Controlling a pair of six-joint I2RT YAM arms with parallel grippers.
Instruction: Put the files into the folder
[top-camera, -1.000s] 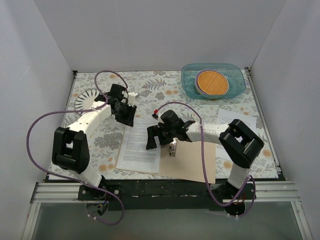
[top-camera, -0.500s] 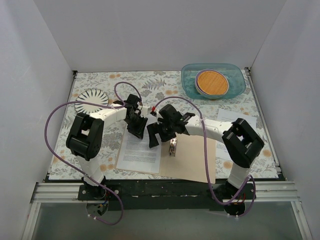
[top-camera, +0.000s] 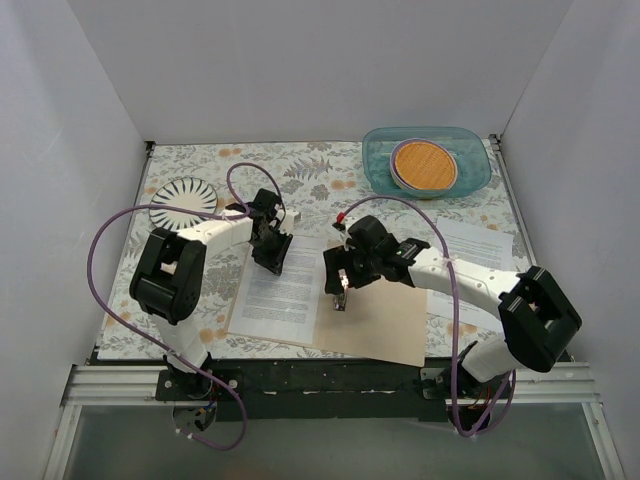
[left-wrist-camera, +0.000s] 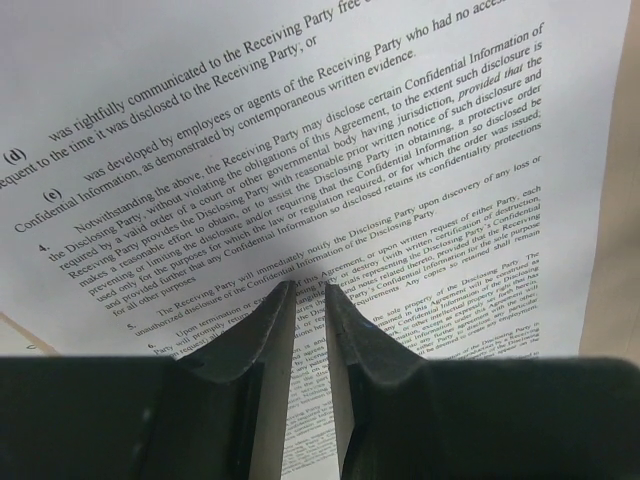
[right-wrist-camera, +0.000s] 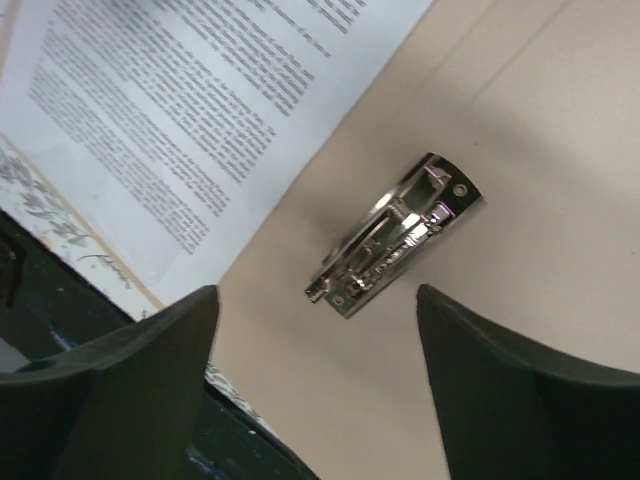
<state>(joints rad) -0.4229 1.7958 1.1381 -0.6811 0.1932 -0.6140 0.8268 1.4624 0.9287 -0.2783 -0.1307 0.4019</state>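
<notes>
White files (top-camera: 275, 295) atop tan folder (top-camera: 385, 322) (shiny clip (top-camera: 342, 292))

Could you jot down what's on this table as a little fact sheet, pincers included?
Folder: tan, flat, metal clip on it
Printed sheet: lying left of clip
Second sheet: right of folder
Left pincer: over printed sheet, only a narrow gap
Right pincer: wide open above clip
Also: striped plate, blue tub
</notes>
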